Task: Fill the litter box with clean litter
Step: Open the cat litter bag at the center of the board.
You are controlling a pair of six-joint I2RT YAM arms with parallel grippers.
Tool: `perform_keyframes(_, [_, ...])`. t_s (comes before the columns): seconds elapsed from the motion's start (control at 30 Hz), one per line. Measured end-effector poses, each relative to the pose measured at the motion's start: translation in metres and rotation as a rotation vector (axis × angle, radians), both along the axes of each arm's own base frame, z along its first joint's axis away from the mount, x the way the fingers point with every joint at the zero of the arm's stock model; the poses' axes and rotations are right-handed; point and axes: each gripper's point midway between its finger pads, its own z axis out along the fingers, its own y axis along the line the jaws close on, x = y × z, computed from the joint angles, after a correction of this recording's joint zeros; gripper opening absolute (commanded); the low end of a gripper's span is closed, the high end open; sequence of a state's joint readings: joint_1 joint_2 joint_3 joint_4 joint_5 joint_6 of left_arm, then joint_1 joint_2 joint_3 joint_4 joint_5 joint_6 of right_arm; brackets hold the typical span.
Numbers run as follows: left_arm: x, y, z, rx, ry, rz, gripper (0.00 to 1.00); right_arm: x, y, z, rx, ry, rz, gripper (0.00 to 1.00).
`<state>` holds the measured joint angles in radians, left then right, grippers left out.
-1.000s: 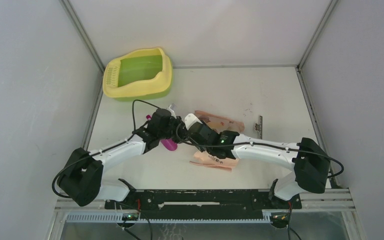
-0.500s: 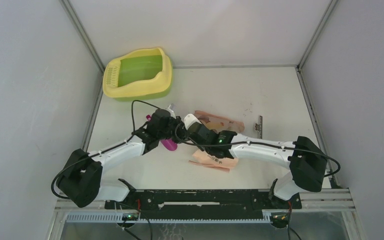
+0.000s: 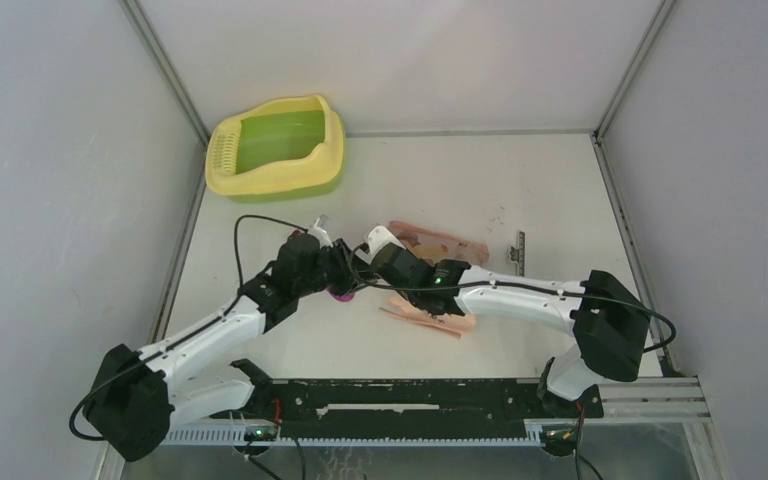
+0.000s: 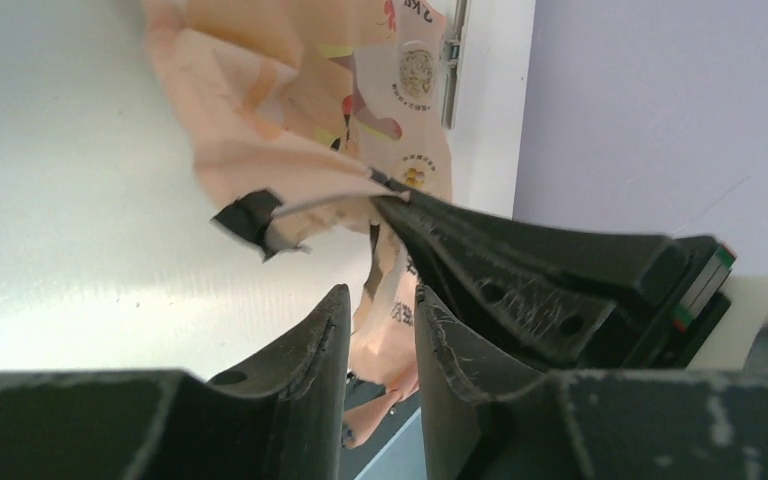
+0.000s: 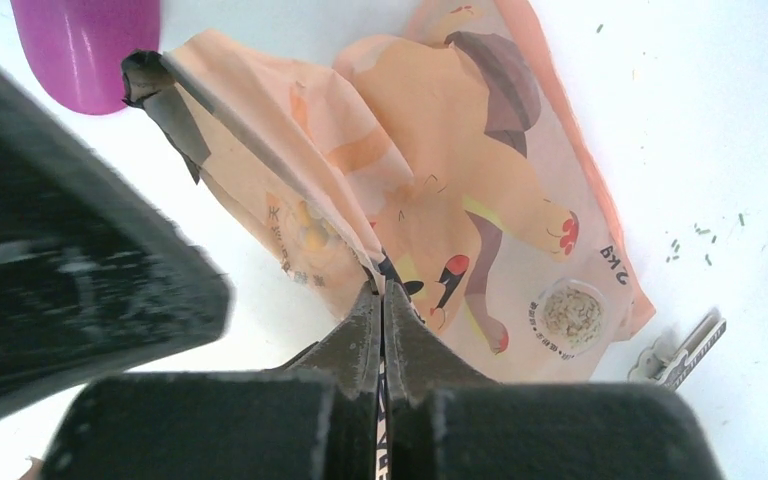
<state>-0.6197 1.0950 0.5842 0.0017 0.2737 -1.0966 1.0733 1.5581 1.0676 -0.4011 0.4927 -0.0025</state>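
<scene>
Table [image 3: 520, 180]: white, walled in by grey panels on the left, right and far sides. Arm bases sit along the near edge. A broad stretch of bare white surface shows across the far right half, and another between the litter box and the grippers.

Litter box [image 3: 260, 182]: in the far left corner, hard against the left edge and close to the far edge. Its long axis runs roughly along the far edge, slightly skewed. The slotted grille end [image 3: 223, 152] points at the left wall. The green basin is upright and open to the top.

Printed bag [image 5: 460, 200]: pink-orange, at mid-table and nearer the near edge than the far one. It is crumpled, with one edge lifted off the surface.

Right gripper [image 5: 380, 292]: fingers pressed together, pinching the bag's raised edge.

Left gripper [image 4: 380, 310]: jaws parted by a narrow gap and clamping nothing. The bag shows beyond the gap. Its tips are close to the right gripper's fingers, both arms meeting at mid-table.

Magenta scoop [image 5: 85, 50]: lies on the table just left of the bag, beside the left gripper.

Slim metal bar [image 3: 518, 252]: flat on the table right of the bag, toward the right edge.

Clean litter [image 5: 695, 245]: a few dark specks scattered on the table just past the bag's right side, near the bar.
</scene>
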Motion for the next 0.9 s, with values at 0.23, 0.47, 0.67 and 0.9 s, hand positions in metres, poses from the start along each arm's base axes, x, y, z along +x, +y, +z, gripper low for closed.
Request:
perform_keyframes(0.23, [-0.018,0.021,-0.014,-0.002,0.029,0.075,0.35,0.0,0.001,0.006,0.006,0.003,-0.011,0.0])
perform_keyframes(0.47, [-0.031,0.033,-0.042,0.006,0.108,0.145,0.38,-0.002,0.007,0.011,0.014,0.018,-0.015,0.0])
perform_keyframes(0.67, [-0.026,0.023,-0.037,-0.044,0.113,0.174,0.44,-0.005,0.013,0.006,0.006,0.033,-0.014,0.0])
perform_keyframes(0.9, [-0.017,0.008,-0.038,-0.077,0.109,0.209,0.45,-0.009,0.016,0.0,0.006,0.046,-0.019,0.0])
